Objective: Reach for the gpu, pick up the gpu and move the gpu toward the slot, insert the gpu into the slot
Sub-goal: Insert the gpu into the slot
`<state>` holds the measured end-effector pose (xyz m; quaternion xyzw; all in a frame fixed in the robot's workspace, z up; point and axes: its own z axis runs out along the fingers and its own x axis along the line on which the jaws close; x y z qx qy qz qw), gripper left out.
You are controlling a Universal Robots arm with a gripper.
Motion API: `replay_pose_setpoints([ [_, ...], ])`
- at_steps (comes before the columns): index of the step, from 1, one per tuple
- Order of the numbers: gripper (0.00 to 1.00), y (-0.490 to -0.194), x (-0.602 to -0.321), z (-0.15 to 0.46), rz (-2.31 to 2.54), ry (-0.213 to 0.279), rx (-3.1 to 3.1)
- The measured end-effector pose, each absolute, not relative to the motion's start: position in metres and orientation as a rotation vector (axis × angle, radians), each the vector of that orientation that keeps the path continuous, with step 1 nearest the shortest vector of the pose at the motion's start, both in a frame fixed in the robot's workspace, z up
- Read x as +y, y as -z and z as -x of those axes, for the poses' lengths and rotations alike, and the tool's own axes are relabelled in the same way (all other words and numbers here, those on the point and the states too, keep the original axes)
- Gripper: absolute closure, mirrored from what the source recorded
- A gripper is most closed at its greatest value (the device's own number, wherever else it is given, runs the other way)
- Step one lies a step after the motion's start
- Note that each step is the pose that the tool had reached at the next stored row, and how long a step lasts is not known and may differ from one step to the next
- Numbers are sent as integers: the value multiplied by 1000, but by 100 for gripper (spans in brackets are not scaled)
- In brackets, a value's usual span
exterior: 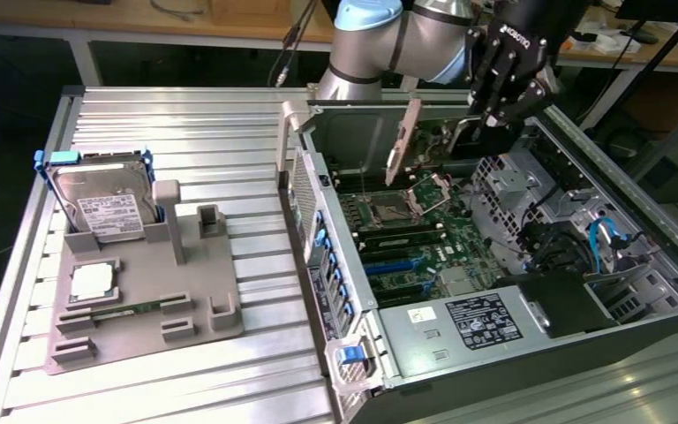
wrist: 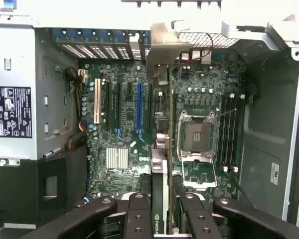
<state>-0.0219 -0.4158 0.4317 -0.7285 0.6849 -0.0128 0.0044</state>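
Tool (exterior: pixel 498 115) clamped on gpu (exterior: pixel 403 143), card edge-on over open PC case (exterior: pixel 315 199). CPU socket (wrist: pixel 196 137) & RAM sticks (wrist: pixel 229 129) close by. Hard drive (exterior: pixel 101 208) nr worktop (exterior: pixel 198 124) edge, exterior view's left.

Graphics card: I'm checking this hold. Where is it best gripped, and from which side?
Probably its upper edge, from above, pinching both flat faces, as the claw does: the graphics card is thin and stands on edge over the motherboard, lower edge free.

Can't make out the gpu (wrist: pixel 160 184) fan side, just its thin edge, with the near end chopped by the frame between the fingers (wrist: pixel 137 214). Can't read the label (wrist: pixel 11 112) print either, too tiny.
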Motion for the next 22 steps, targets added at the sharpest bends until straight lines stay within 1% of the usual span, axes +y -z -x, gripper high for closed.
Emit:
replay_pose_setpoints([
  [3,73,-406,-418,27,2263,42,2166],
  [4,73,-403,-418,27,2254,43,2176],
  [22,73,-373,-421,30,2188,49,2239],
])
